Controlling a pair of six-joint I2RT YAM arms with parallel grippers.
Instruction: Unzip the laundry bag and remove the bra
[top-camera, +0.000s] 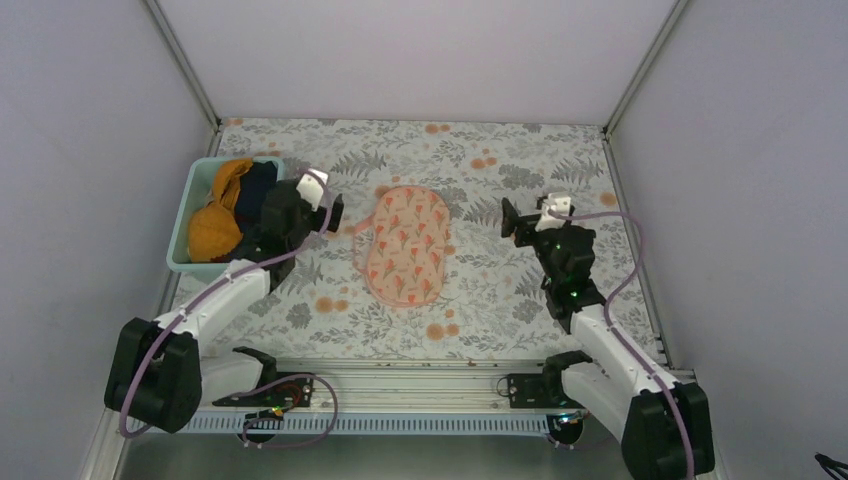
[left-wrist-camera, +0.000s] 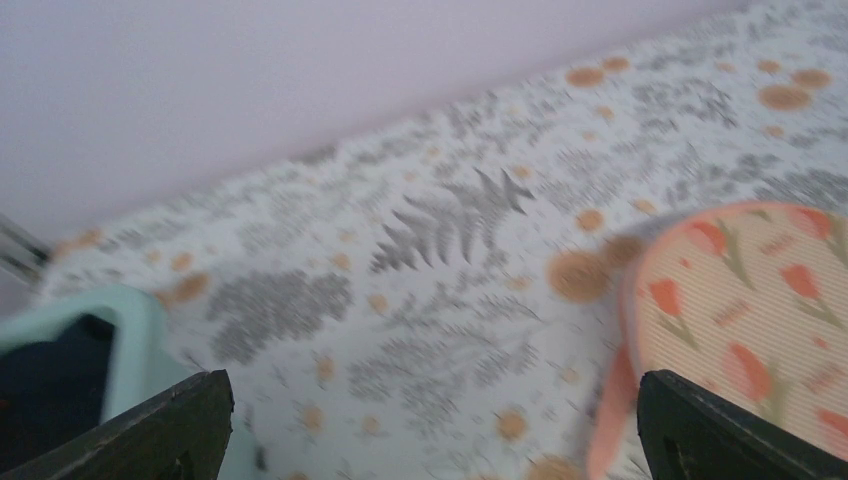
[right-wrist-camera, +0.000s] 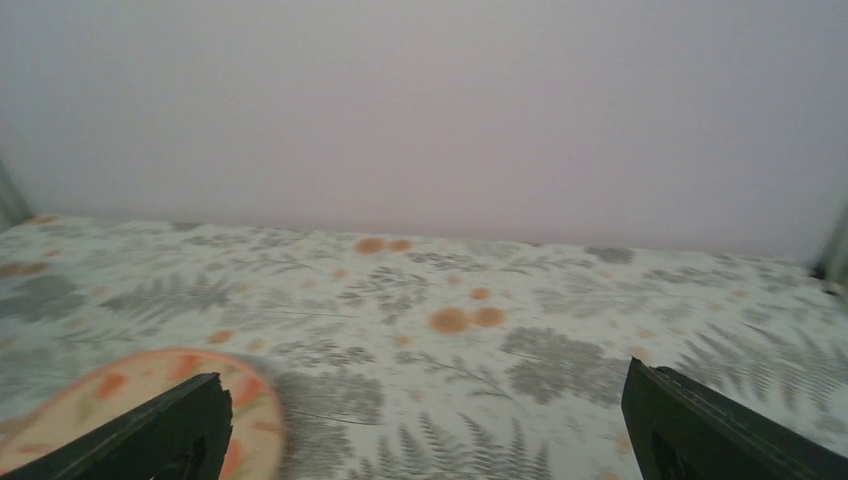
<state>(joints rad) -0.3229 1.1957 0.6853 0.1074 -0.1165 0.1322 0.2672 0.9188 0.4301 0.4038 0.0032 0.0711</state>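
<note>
I see the laundry bag (top-camera: 407, 245) lying flat on the counter (top-camera: 500, 320), between my two arms and touching neither. The left tool (top-camera: 335, 213) hangs just left of the bag's far end, fingers spread wide and gripping nothing. Its wrist camera catches the bag's edge by the right finger. The right tool (top-camera: 511, 219) sits off the bag's right side, equally wide and holding nothing. The mustard bra (top-camera: 213, 228) lies in the teal bin (top-camera: 180, 258) at far left, beside dark fabric (top-camera: 255, 185). I cannot tell whether the bag is zipped.
</note>
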